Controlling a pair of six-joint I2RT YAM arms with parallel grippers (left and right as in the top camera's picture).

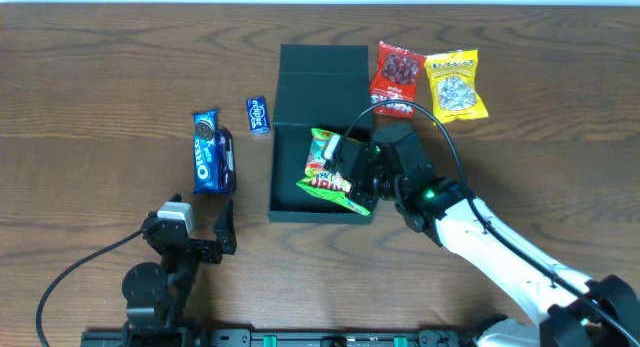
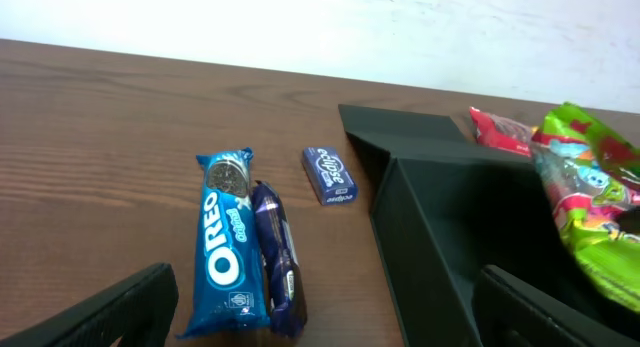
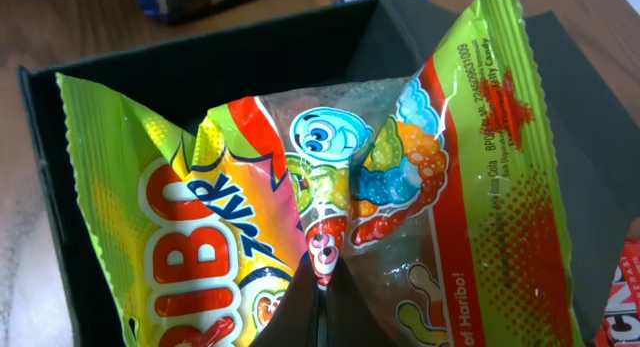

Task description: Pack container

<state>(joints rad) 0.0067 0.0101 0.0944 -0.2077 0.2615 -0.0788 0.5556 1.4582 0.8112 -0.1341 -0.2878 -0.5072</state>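
Observation:
The container (image 1: 292,157) is a dark open box at the table's middle, its flap lid (image 1: 322,72) angled open behind it. My right gripper (image 1: 352,177) is shut on a green Haribo gummy bag (image 1: 330,172) and holds it over the box's right part. In the right wrist view the bag (image 3: 330,187) fills the frame, pinched at the fingertips (image 3: 320,297), with the box wall (image 3: 50,187) below. My left gripper (image 1: 205,232) is open and empty near the front left. In its wrist view the fingers (image 2: 320,312) frame the Oreo pack and the dark blue bar.
An Oreo pack (image 1: 206,152) and a dark blue wrapped bar (image 1: 226,159) lie left of the box. A small blue gum pack (image 1: 259,115) lies behind them. A red snack bag (image 1: 396,79) and a yellow snack bag (image 1: 456,85) lie at the back right.

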